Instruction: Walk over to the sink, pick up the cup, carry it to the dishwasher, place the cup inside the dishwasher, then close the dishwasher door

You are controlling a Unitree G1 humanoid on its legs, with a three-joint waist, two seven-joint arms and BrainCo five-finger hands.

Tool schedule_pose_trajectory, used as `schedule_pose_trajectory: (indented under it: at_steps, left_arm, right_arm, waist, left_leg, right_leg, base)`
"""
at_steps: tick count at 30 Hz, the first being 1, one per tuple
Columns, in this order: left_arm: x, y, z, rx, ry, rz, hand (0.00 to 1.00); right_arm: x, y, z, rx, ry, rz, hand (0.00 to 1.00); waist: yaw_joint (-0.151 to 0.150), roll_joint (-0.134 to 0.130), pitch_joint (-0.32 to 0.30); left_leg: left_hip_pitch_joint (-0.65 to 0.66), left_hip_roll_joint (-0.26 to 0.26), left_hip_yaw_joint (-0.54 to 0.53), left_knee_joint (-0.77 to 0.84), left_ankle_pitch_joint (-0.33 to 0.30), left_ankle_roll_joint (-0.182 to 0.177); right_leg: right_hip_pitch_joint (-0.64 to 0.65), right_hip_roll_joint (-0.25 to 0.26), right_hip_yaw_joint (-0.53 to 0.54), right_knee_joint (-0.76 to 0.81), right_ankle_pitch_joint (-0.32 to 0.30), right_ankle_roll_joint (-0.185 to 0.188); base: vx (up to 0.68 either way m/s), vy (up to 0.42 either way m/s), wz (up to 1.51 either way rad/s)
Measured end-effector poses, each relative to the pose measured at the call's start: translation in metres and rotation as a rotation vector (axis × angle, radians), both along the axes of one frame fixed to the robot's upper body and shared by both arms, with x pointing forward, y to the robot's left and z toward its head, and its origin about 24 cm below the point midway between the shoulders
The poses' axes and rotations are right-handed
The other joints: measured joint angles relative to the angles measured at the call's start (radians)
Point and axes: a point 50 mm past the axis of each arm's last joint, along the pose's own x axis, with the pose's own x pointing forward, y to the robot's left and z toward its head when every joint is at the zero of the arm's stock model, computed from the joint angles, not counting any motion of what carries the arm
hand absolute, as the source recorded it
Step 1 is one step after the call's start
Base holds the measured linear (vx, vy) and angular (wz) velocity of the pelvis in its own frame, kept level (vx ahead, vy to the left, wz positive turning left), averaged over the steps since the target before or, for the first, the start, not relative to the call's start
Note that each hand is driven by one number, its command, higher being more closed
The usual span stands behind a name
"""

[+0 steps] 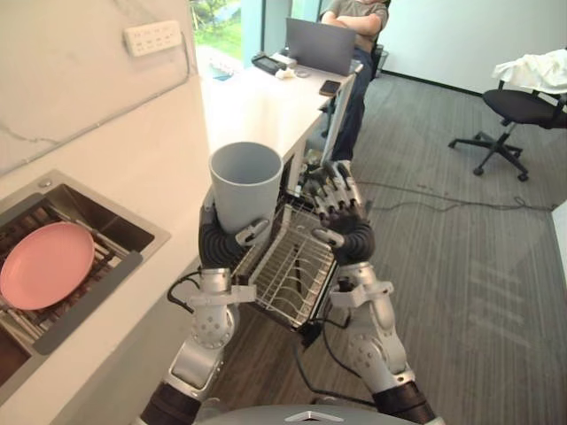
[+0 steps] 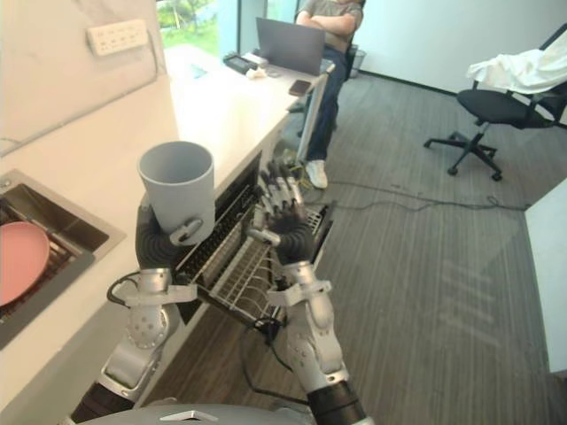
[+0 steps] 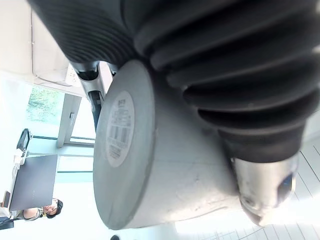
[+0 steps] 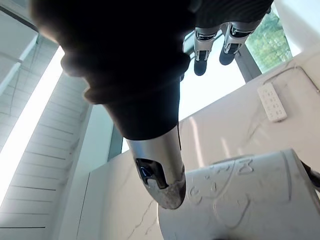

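Cup (image 1: pixel 245 181): grey, upright, looked empty, in left hand (image 1: pixel 220 245), fingers curled round its lower wall, above dishwasher rack (image 1: pixel 288 270) | Right hand (image 1: pixel 341 217): just beside cup, fingers loosely spread, holding nothing | Advice: lower slowly and level into a free rack bay, clear of the bench (image 1: pixel 252 106) edge | Rack: appeared empty | Sink (image 1: pixel 120 232): pink plate (image 1: pixel 46 264)
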Motion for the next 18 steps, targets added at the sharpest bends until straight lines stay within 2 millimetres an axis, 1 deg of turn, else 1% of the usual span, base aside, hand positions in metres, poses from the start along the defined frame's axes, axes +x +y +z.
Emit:
schedule_pose_trajectory:
  at_steps: [1, 3, 6, 10, 14, 18]
  left_arm:
    - [0.001, 0.000, 0.000, 0.004, 0.001, 0.010, 1.00]
    - [0.004, 0.000, -0.004, 0.038, 0.016, 0.050, 1.00]
    - [0.008, 0.000, -0.014, 0.072, 0.047, 0.101, 1.00]
    - [0.008, 0.000, -0.016, 0.094, 0.030, 0.203, 1.00]
    - [0.006, -0.001, -0.020, 0.161, -0.003, 0.282, 1.00]
    - [0.005, -0.001, -0.025, 0.197, -0.013, 0.328, 1.00]
  right_arm:
    - [0.002, 0.004, 0.004, -0.004, -0.011, 0.017, 0.00]
    - [0.008, 0.017, 0.016, -0.033, -0.040, 0.077, 0.00]
    - [0.010, 0.023, 0.017, -0.047, -0.016, 0.105, 0.00]
    - [0.011, 0.021, 0.013, -0.064, 0.010, 0.112, 0.00]
    - [0.011, 0.020, 0.012, -0.028, 0.029, 0.122, 0.00]
    - [0.009, 0.019, 0.008, -0.025, 0.050, 0.116, 0.00]
  waist:
    - [0.004, 0.001, -0.001]
    - [0.009, 0.005, -0.001]
    - [0.011, 0.007, 0.000]
    - [0.009, 0.008, 0.000]
    - [0.006, 0.010, 0.001]
    - [0.007, 0.010, 0.001]
  left_leg:
    - [-0.006, 0.008, 0.005, 0.007, 0.000, 0.000]
    - [-0.025, 0.034, 0.008, 0.036, -0.002, -0.009]
    - [-0.023, 0.046, 0.003, 0.044, -0.001, -0.016]
    - [-0.002, 0.039, 0.004, 0.015, 0.007, -0.019]
    - [0.039, 0.004, 0.006, -0.064, 0.045, -0.011]
    - [0.063, -0.019, 0.006, -0.123, 0.078, -0.006]
  right_leg:
    - [0.005, 0.011, 0.002, -0.026, 0.017, 0.006]
    - [0.041, 0.050, 0.006, -0.120, 0.082, 0.010]
    - [0.062, 0.067, 0.004, -0.143, 0.092, 0.005]
    - [0.075, 0.066, 0.005, -0.149, 0.093, 0.005]
    - [0.087, 0.047, 0.004, -0.152, 0.096, 0.010]
    - [0.087, 0.037, 0.002, -0.153, 0.098, 0.013]
  base:
    - [-0.04, -0.082, -0.24]
    - [0.02, -0.069, -0.12]
    - [0.04, -0.038, 0.02]
    - [-0.01, 0.015, -0.01]
    - [-0.02, 0.044, 0.03]
    - [-0.01, 0.040, 0.04]
